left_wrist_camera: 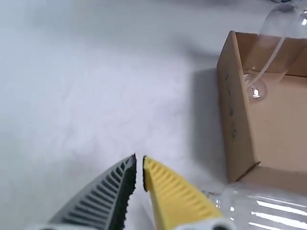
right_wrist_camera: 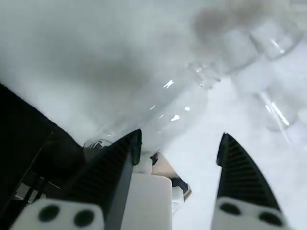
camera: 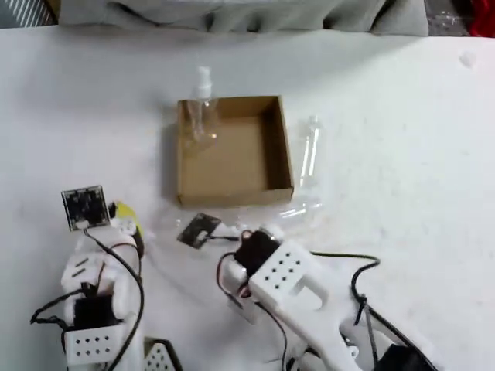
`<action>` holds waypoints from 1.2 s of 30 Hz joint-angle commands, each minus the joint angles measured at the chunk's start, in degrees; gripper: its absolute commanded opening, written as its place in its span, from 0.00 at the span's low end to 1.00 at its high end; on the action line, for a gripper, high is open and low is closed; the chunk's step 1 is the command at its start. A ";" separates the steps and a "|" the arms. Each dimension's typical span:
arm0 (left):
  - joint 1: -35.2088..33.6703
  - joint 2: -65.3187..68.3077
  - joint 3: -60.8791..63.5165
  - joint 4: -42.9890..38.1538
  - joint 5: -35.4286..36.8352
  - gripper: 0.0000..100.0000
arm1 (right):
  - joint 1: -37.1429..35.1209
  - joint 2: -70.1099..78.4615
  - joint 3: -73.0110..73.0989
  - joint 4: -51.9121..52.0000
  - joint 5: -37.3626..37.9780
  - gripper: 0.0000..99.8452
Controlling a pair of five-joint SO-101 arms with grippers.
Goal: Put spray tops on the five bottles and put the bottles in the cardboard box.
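Bench: we see a white surface carrying the box, the bottles and both arms.

Cardboard box: it sits open-topped near the middle of the bench, beyond both arms.

Capped bottle: a clear bottle stands in the box's far left corner, leaning on the wall. From the left wrist we make out its dip tube through the plastic.

Spray top: it is white, fitted on that bottle, and rises above the box rim.

Side bottle: a clear bottle lies on the bench just beside the box's right wall, outside it.

Front bottle: another clear bottle lies on the bench against the box's near wall, close to the left arm's yellow finger.

Left pincer: the grey and yellow fingers are drawn together with only a sliver between the tips. We see nothing gripped. It hangs over bare bench near the box's left front corner.

Right pincer: the two black fingers stand wide apart, gripping nothing.

Uncapped bottle: a clear bottle with a bare threaded neck lies on the bench just past the right pincer's fingertips, its body nearer one finger. We cannot tell whether it touches that finger.

More clear plastic: it lies blurred beyond that neck, and we cannot tell how many pieces it is.
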 commanded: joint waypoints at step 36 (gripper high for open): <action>-11.65 -1.27 -0.18 -7.47 6.33 0.02 | -0.75 0.13 13.71 -21.49 6.95 0.22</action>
